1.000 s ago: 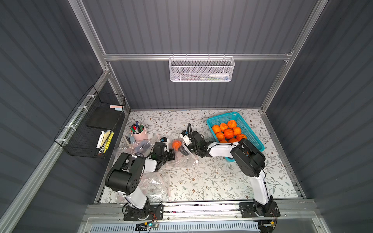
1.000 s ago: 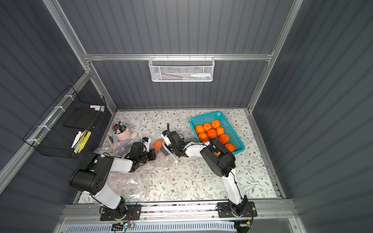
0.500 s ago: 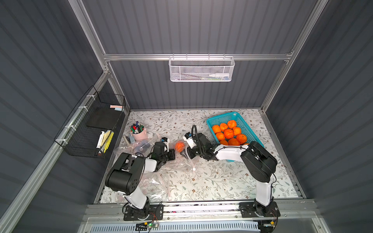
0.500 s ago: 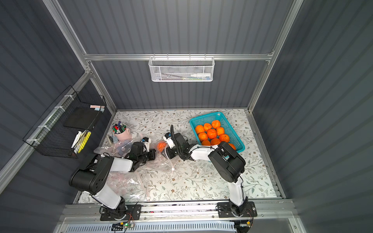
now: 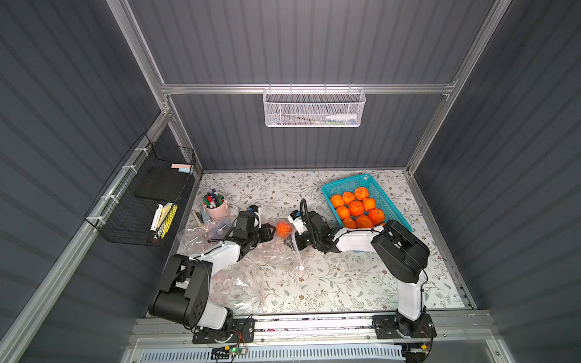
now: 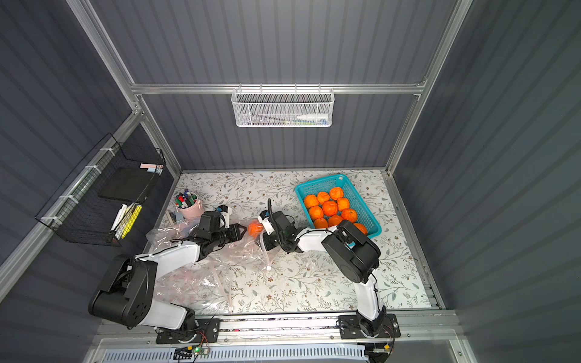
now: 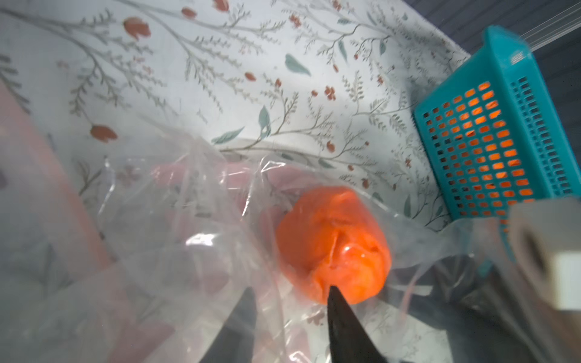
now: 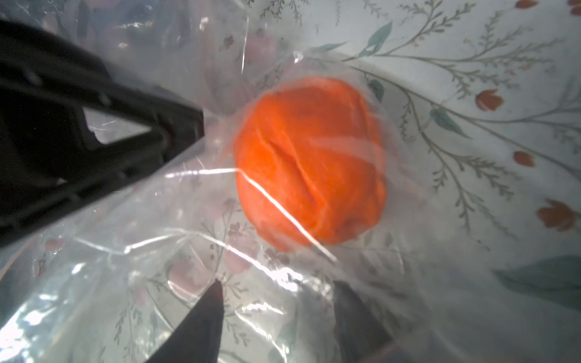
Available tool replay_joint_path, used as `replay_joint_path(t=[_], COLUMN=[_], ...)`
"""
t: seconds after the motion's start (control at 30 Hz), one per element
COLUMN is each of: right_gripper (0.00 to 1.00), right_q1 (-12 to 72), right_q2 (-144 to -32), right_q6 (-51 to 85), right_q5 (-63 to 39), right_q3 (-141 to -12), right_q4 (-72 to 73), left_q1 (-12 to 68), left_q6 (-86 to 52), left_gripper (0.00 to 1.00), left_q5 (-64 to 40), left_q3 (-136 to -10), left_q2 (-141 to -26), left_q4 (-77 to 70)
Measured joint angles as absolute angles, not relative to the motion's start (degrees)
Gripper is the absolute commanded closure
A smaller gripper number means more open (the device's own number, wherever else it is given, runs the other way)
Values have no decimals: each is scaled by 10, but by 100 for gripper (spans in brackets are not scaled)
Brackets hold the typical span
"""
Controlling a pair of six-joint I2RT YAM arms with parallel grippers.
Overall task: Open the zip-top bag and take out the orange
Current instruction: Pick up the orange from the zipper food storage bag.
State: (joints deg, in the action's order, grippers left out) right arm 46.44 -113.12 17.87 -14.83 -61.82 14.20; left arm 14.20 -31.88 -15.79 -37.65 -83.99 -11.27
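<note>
The table (image 5: 345, 283), under a floral cloth, fills the floor of the cell. The left arm (image 5: 220, 253) reaches from the near left corner towards the middle. The right arm (image 5: 355, 242) comes from the near right and bends left to meet it.

A heap of clear spare bags (image 5: 239, 283) covers the near left of the table. A teal basket (image 5: 342, 185) of oranges stands far right. The bag (image 5: 276, 248) lies at mid-table, just left of the right arm's wrist, crumpled, with its zip strip trailing towards the near side. A pink cup (image 5: 217, 210) of pens stands far left.

The orange (image 5: 283, 228) sits in the bag's far end on the table, left of the basket and between the two grippers. Both wrist views show film over it (image 7: 333, 245) (image 8: 309, 163).

The left gripper (image 5: 273, 232) points right at the orange. In its wrist view the jaws (image 7: 290, 294) stand a little apart, with film across the gap and one tip at the orange's edge.

The right gripper (image 5: 291, 241) points left, just right of the orange. Its jaws (image 8: 278, 287) stand fairly wide with nothing clamped. One finger is blurred behind film, and I cannot tell whether it is inside the bag.
</note>
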Motion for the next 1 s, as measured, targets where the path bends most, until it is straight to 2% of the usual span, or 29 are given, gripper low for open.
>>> replay_joint_path(t=[0.17,0.43,0.57,1.0], right_gripper=[41,38,32,22], right_q1=[465,464,464,460], right_q2=[-1131,-1131,-1131,-1108], right_q6=[180,180,180,196], right_q5=[-148,-150,-144,-29], right_q3=[-604,-601,-601,-625], right_q4=[155,163,162,110], left_q1=[142,142,142,142], left_q6=[-327,-345,-346,-337], left_gripper=[66,74,77,81], left_q5=[-176,-222,-236,-247], left_q3=[-411,-450,-450,-422], left_q2=[-861,-980,-1012,-1048], left_q4=[-122,-211,-239,-266])
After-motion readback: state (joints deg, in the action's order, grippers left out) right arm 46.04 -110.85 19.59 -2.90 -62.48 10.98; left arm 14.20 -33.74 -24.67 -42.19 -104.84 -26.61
